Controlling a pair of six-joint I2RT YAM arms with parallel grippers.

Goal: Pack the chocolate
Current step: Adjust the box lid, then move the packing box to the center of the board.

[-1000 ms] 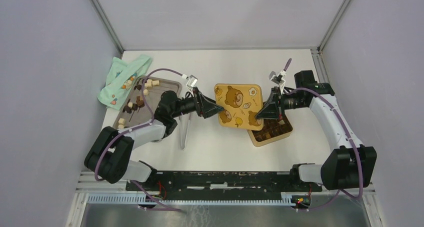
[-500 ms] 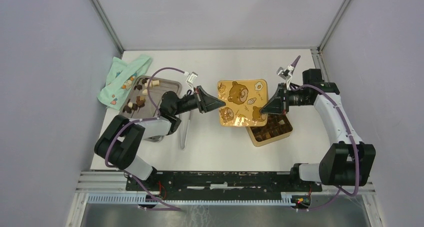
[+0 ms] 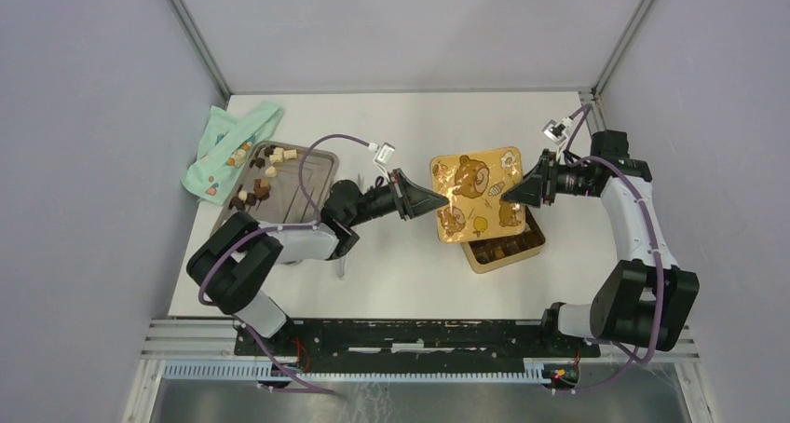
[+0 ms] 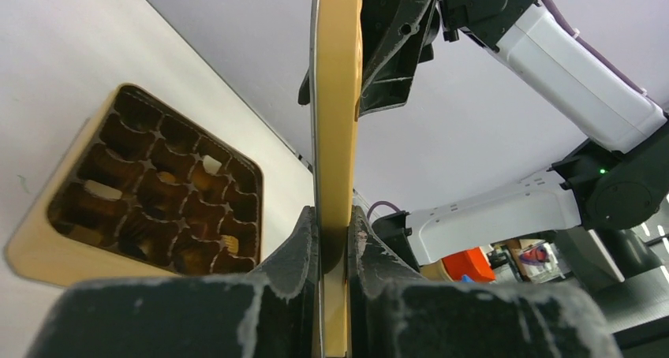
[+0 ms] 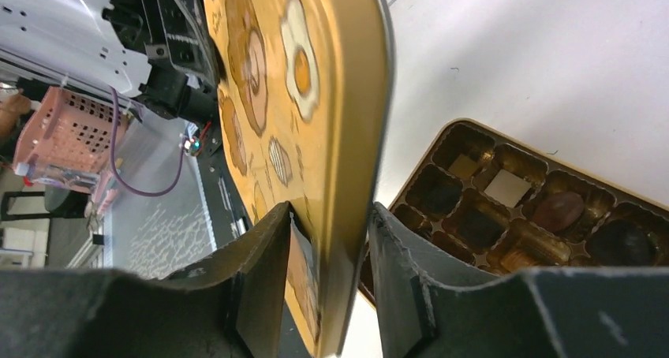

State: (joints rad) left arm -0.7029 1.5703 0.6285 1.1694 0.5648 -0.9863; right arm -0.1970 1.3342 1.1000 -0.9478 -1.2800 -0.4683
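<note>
A gold lid (image 3: 475,195) printed with bears hangs tilted over the gold tin (image 3: 533,247). My left gripper (image 3: 436,202) is shut on the lid's left edge, and in the left wrist view both pads press the lid (image 4: 335,137). My right gripper (image 3: 522,192) straddles the right edge with its jaws open. A gap shows on each side of the lid (image 5: 315,98) between the fingers (image 5: 260,279). Chocolate (image 5: 560,208) fills some compartments of the tin (image 5: 410,188). More chocolate (image 3: 256,190) lies loose on a grey tray (image 3: 312,167).
A green printed pouch (image 3: 228,143) lies at the far left beside the tray. Metal tweezers (image 3: 341,265) poke out from under my left arm. White walls with metal posts enclose the back and sides.
The lid moved a little further rightward over the tin. My left gripper shut on the lid's left edge. My right gripper's jaws have opened off the right edge.
</note>
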